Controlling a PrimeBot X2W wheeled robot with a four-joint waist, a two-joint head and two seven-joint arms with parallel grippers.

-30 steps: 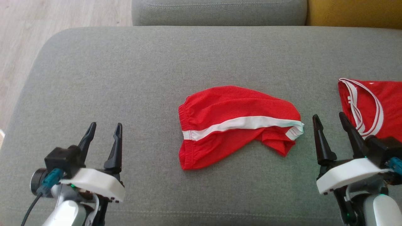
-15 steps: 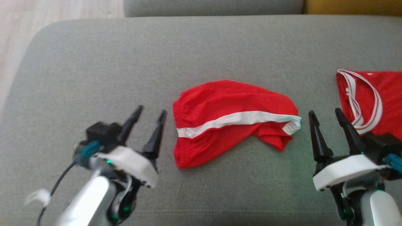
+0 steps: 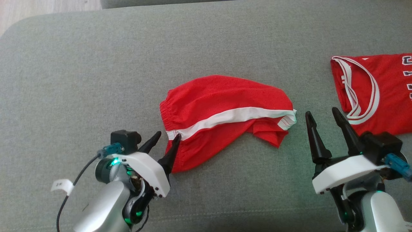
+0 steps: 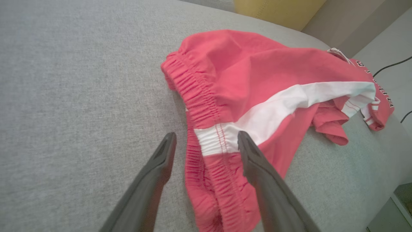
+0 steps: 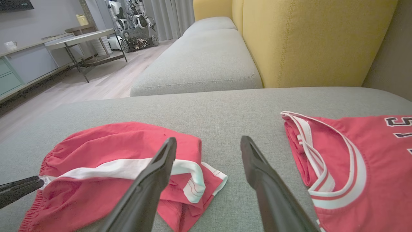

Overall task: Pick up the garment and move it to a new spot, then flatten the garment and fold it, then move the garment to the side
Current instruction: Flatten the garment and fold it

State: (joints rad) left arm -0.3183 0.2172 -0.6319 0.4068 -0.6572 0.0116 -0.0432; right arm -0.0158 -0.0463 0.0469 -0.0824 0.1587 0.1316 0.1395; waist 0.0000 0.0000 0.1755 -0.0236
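1. Where the left gripper (image 3: 168, 135) sits low in the head view, its two fingers stand wide apart and hold nothing. They straddle the elastic waistband of the red shorts (image 3: 225, 100): one tip is over the grey cushion (image 3: 96, 80) just outside the band, the other over the fabric at the end of the white stripe (image 4: 289, 100). Whether either tip touches cloth cannot be told.
2. Right gripper (image 3: 321, 111): fingers equally wide and empty, above bare cushion.
3. Shorts: crumpled on the cushion between the two grippers. The waistband is at the left fingertips, and the bunched leg hem is near the right gripper, to the left of its fingers.
4. Red jersey (image 3: 386, 96), white-trimmed with dark lettering: lies flat to the right of the right fingers and just beyond them, apart from the shorts.
5. Far beyond the right fingers: a yellow backrest (image 5: 305, 38), a second grey cushion (image 5: 206, 61), wooden floor (image 5: 96, 87) and a table (image 5: 80, 37).
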